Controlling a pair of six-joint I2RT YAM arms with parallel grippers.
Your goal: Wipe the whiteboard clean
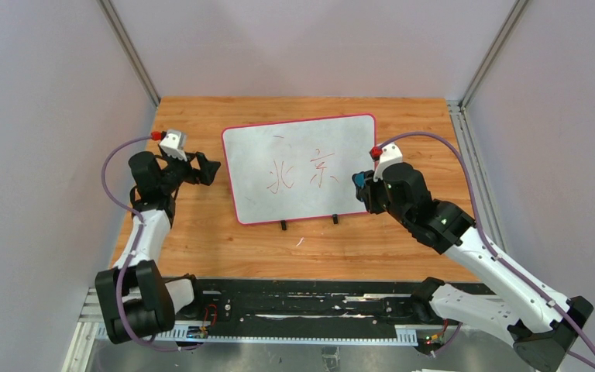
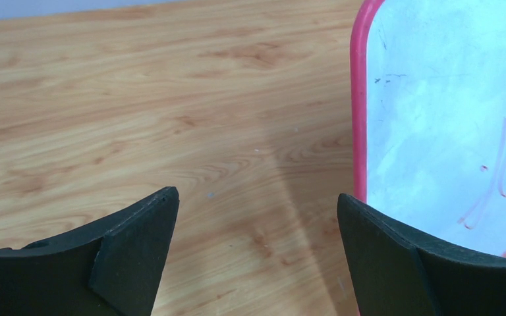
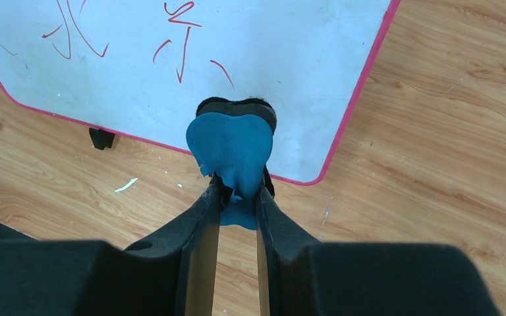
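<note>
Wooden table [image 1: 201, 256]: whiteboard [image 1: 302, 139] lies just ahead of right gripper [image 3: 237, 197], which is clamped on a blue eraser [image 3: 232, 148]. Left gripper [image 2: 257, 217] wide apart, empty. Red marks [image 1: 283, 177] intact; erasing judged not begun.

Whiteboard [image 1: 294, 139]: smudgy grey-white face, thin pink-red rim. Red handwritten marks [image 1: 283, 178] mid-board. Two black feet [image 1: 283, 225] on the side facing the tabletop's near edge. Tabletop [image 1: 201, 232]: orange-brown wood grain, a few white flecks. Eraser [image 3: 230, 148]: blue felt front, black backing. Right gripper [image 3: 237, 197] and left gripper [image 2: 257, 197]: matte black fingers. Arms [image 1: 480, 252]: white and black links, purple cables [image 1: 434, 139], red caps [image 1: 375, 152]. Walls [image 1: 39, 116]: pale lilac-grey.
</note>
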